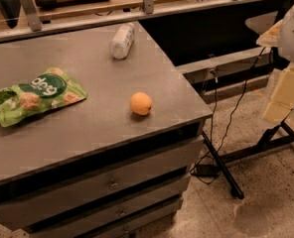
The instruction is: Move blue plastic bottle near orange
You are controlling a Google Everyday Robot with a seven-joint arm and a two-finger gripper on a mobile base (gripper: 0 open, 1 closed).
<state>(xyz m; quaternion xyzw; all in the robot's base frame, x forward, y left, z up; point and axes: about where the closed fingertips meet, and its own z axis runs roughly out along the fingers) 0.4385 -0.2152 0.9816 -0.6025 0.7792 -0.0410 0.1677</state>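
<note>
The blue plastic bottle [122, 40] lies on its side at the far edge of the grey cabinet top [102, 128], with its pale label facing up. The orange [140, 103] sits on the same top, nearer the front right corner and well apart from the bottle. Part of my cream-coloured arm [286, 83] shows at the right edge of the view, off the cabinet and above the floor. My gripper is in view at that edge and holds nothing that I can see.
A green snack bag [35, 95] lies on the left of the cabinet top. A railing [147, 4] runs behind the cabinet. Drawers [112, 182] face the front. Black cables [226, 123] and a black stand leg [221, 167] cross the floor at the right.
</note>
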